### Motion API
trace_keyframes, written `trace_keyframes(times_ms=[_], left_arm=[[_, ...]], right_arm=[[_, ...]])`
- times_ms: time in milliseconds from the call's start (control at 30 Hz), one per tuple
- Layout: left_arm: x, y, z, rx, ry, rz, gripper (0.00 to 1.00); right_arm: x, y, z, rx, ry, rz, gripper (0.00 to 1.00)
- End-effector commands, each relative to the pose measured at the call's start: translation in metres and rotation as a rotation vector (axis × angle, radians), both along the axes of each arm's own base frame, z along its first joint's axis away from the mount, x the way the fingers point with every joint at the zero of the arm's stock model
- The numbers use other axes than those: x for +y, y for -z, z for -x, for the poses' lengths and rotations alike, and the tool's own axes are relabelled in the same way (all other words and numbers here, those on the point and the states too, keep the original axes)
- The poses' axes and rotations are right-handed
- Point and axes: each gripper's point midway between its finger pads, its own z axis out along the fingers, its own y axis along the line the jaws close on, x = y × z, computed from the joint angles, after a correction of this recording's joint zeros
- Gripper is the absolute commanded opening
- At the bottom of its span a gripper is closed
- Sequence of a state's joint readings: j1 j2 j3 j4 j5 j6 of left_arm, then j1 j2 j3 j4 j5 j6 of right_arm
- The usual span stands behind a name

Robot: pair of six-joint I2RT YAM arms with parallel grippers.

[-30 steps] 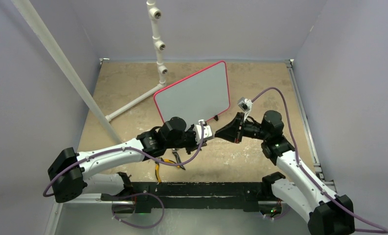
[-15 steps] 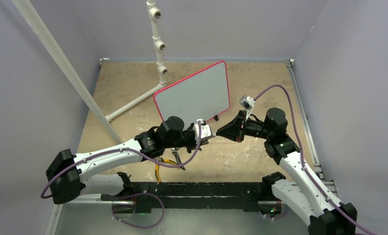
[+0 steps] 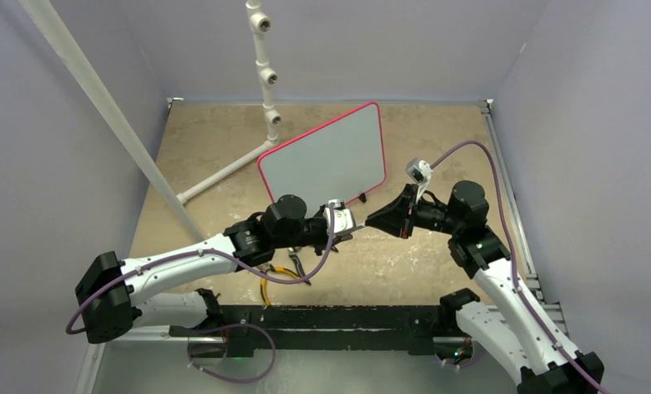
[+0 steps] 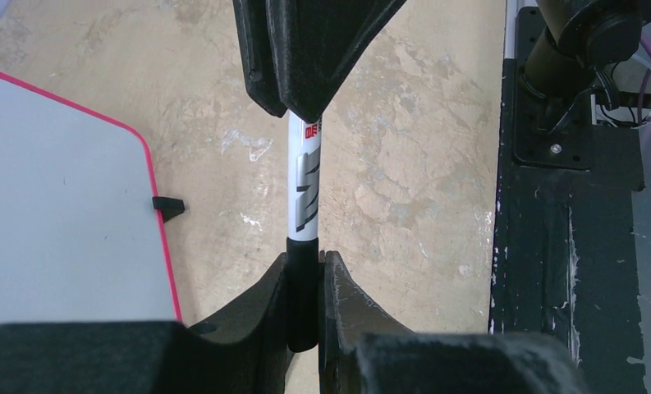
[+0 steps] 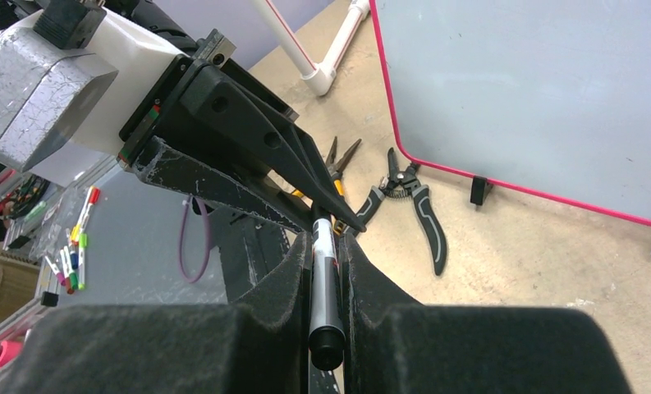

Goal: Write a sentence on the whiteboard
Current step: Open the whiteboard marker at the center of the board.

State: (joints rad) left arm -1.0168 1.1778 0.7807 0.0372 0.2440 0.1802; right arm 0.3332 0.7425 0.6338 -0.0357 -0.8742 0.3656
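The whiteboard (image 3: 326,160) stands tilted at the back centre, red-framed, its face blank; no sentence shows on it. It also shows in the left wrist view (image 4: 59,222) and the right wrist view (image 5: 535,90). A white marker (image 4: 305,180) with a black cap is held level between both grippers in front of the board. My left gripper (image 4: 305,261) is shut on the black cap end. My right gripper (image 5: 326,242) is shut on the marker's barrel (image 5: 323,271). In the top view the left gripper (image 3: 350,223) and right gripper (image 3: 373,221) meet tip to tip.
Yellow-handled pliers (image 3: 277,275) lie under the left arm, and black-handled pliers (image 5: 420,213) lie beside them. A white PVC pipe stand (image 3: 260,66) rises left of the board. The black base rail (image 3: 330,316) runs along the near edge.
The right gripper has drawn a little to the right and the left wrist a little to the left. Both stay shut on the marker. The board has not moved.
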Motion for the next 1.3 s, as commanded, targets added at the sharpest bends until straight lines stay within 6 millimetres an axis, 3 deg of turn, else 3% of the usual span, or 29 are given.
trace_keyframes(times_ms=[0, 1267], left_arm=[[0.036, 0.052, 0.01, 0.083, -0.029, -0.195, 0.0], [0.048, 0.071, 0.006, 0.061, -0.056, -0.26, 0.0]], right_arm=[[-0.016, -0.049, -0.022, -0.187, 0.142, -0.014, 0.0], [-0.041, -0.087, -0.021, -0.287, 0.294, 0.05, 0.0]])
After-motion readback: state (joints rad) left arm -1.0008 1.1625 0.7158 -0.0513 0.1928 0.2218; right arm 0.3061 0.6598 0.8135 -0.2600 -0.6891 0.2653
